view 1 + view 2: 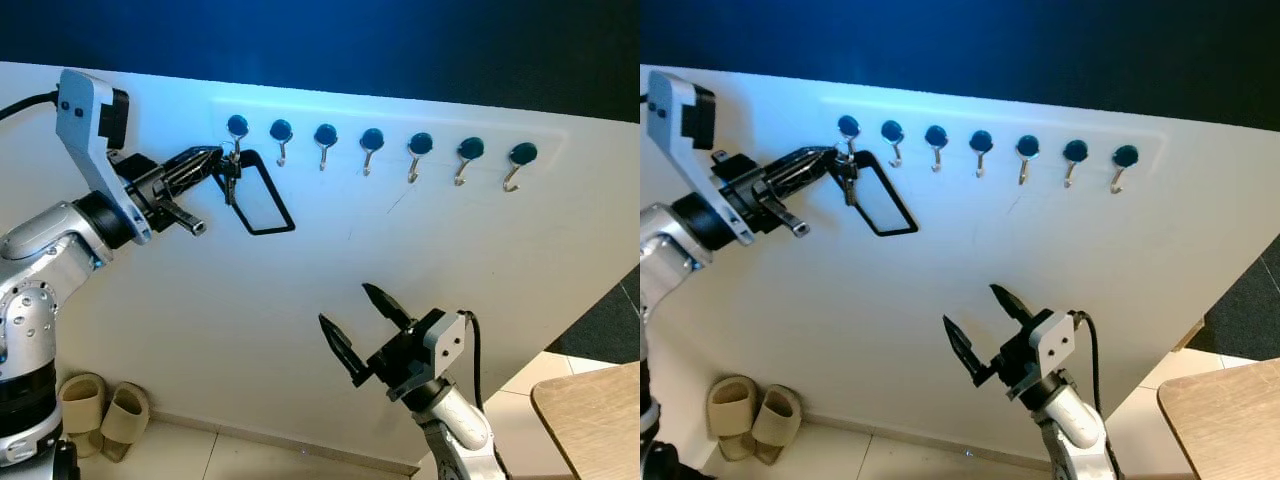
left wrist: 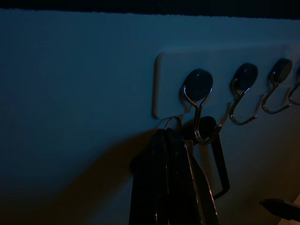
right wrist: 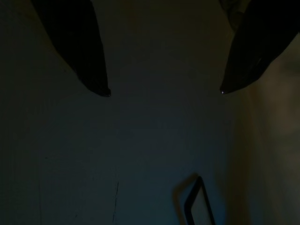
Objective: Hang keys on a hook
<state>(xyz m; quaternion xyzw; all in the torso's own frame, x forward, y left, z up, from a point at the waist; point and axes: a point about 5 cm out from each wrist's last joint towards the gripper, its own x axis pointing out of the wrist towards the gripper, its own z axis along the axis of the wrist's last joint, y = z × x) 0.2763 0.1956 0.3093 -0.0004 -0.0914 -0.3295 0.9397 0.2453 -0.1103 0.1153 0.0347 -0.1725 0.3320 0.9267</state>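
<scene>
A white rail (image 1: 540,135) on the wall carries several blue-capped metal hooks. My left gripper (image 1: 213,158) is raised to the leftmost hook (image 1: 237,128), shut on the keys (image 1: 231,182). The keys' black strap loop (image 1: 266,203) hangs down against the wall just right of the gripper. In the left wrist view the key ring (image 2: 172,123) sits beside the hook's wire (image 2: 199,115), and the strap (image 2: 220,164) passes behind the hook's curl. My right gripper (image 1: 343,303) is held low in the middle, open and holding nothing, pointing at the wall.
The other hooks (image 1: 372,140) to the right are bare. A pair of beige slippers (image 1: 100,408) stands on the floor at the lower left. A wooden table corner (image 1: 592,420) juts in at the lower right.
</scene>
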